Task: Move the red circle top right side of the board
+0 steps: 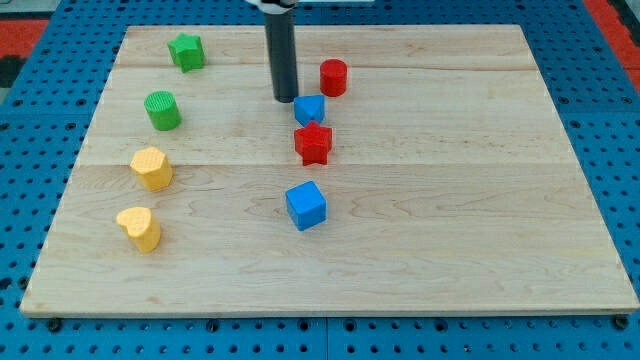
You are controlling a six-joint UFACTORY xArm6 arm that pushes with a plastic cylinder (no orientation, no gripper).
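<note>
The red circle (333, 77) stands on the wooden board (450, 200) near the view's top centre. My tip (285, 99) is on the board to the left of and a little below it, a short gap apart. The tip is just left of a small blue block (310, 109), nearly touching it. A red star (313, 143) sits right below that blue block.
A blue cube (306, 205) lies at the board's middle. A green star (186, 51) and a green cylinder (162, 110) are at the upper left. A yellow hexagon-like block (151, 168) and a yellow heart-like block (139, 228) are at the left.
</note>
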